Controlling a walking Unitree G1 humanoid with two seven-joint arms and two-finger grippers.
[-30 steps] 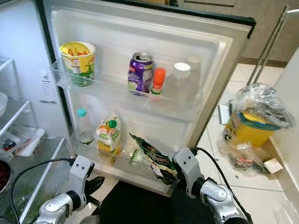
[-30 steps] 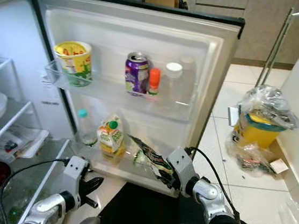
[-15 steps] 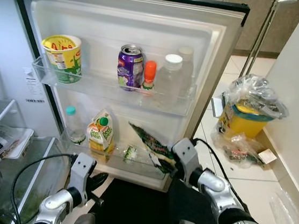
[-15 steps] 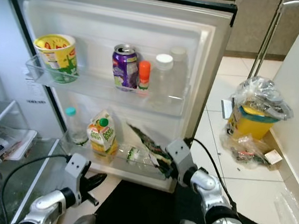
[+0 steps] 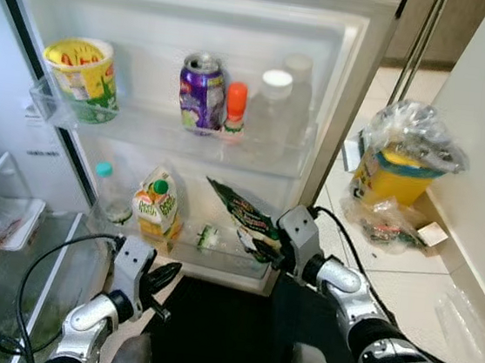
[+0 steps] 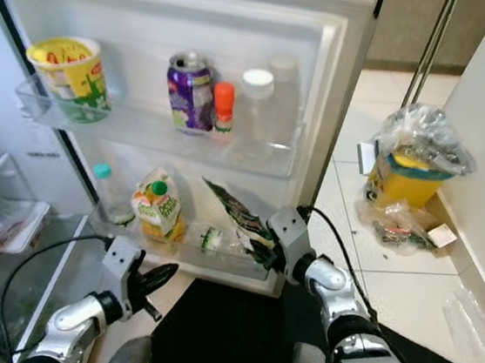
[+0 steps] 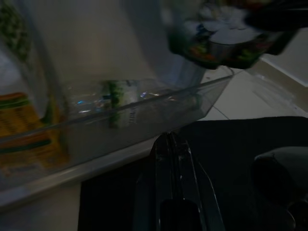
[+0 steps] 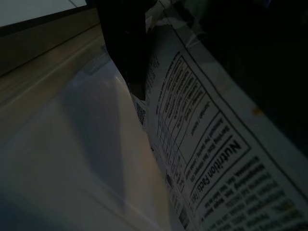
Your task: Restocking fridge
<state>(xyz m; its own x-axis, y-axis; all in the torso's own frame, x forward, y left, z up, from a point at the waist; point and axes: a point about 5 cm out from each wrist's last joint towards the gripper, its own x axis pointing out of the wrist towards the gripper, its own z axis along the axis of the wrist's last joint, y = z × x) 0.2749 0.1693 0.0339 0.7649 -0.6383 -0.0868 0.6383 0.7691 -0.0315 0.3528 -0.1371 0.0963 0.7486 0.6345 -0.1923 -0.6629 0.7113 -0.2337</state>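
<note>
Right wrist view has a black finger (image 8: pixel 126 45) pressed flat against the packet (image 5: pixel 246 223), its nutrition label up close, so the right gripper (image 5: pixel 271 253) is clamped on it. The packet leans over the lower door bin (image 5: pixel 216 262), beside a small bottle (image 5: pixel 207 237) and juice carton (image 5: pixel 155 209). It looks light, soft and crinkly; best pinched at the sealed edge. Left gripper (image 5: pixel 161 284) hangs below, pincer closed on nothing

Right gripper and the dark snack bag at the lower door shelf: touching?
Touching. In the left eye view the right gripper clamps the snack bag; the right wrist view shows its label against a finger.
</note>
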